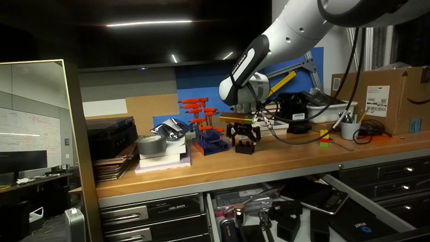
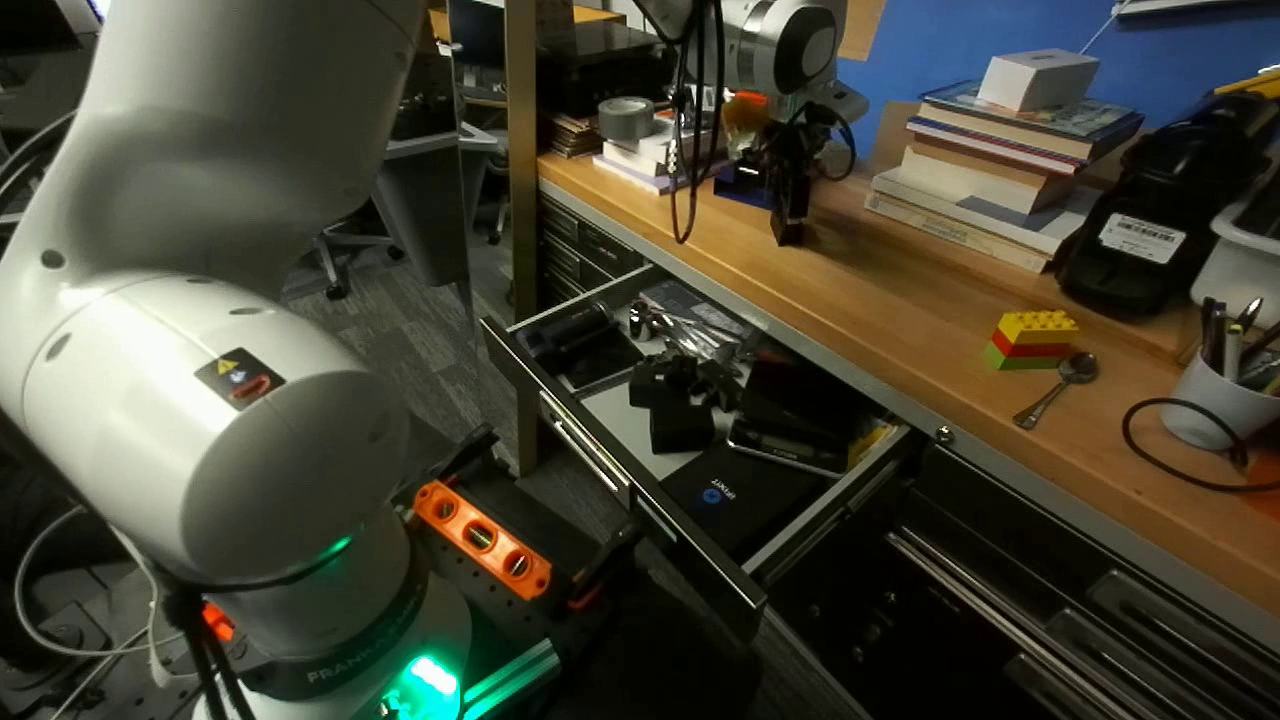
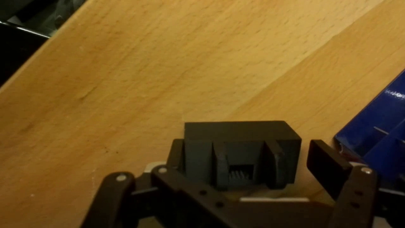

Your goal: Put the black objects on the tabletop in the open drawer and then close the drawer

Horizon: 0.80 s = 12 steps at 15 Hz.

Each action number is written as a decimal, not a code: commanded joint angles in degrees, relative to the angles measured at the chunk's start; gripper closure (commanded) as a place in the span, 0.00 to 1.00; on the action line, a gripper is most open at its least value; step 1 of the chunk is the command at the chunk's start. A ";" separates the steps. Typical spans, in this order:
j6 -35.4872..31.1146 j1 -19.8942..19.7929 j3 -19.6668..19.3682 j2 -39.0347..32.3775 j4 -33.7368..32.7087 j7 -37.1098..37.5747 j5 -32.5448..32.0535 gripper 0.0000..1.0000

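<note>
Gripper (image 1: 245, 140), jaws spread wide and clasping nothing, straddles a black ridged block (image 3: 242, 131) on the wooden tabletop (image 3: 158, 76) — a gap shows at the block's right in the wrist view. To its left in both exterior views stands a blue rack (image 1: 212, 146) of orange-red T-handle tools (image 1: 195, 100); below the near edge, the cluttered drawer (image 2: 828, 502) stands open — a black IFIXIT case (image 2: 745, 498) inside.

All views share tabletop (image 1: 278, 154), wrist view closest

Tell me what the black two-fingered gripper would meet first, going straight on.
Likely the brown wooden tabletop: the open fingers straddle the black ridged block, though one might brush it; depth is unclear.
</note>
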<state>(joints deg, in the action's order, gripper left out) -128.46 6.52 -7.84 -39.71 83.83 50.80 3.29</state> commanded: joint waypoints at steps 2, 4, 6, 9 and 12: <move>4.23 -0.90 0.18 -2.68 -5.55 0.63 -0.63 0.00; 5.53 -1.17 0.27 -3.29 -6.54 0.38 -0.61 0.00; 6.62 -1.43 0.45 -3.68 -7.13 -0.59 -0.83 0.00; 8.06 -1.99 1.17 -3.83 -7.45 -3.00 -0.52 0.34; 9.07 -2.35 1.52 -3.73 -7.65 -5.05 -0.21 0.40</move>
<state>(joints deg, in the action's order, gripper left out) -121.81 5.19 -7.32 -42.58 78.92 48.00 3.29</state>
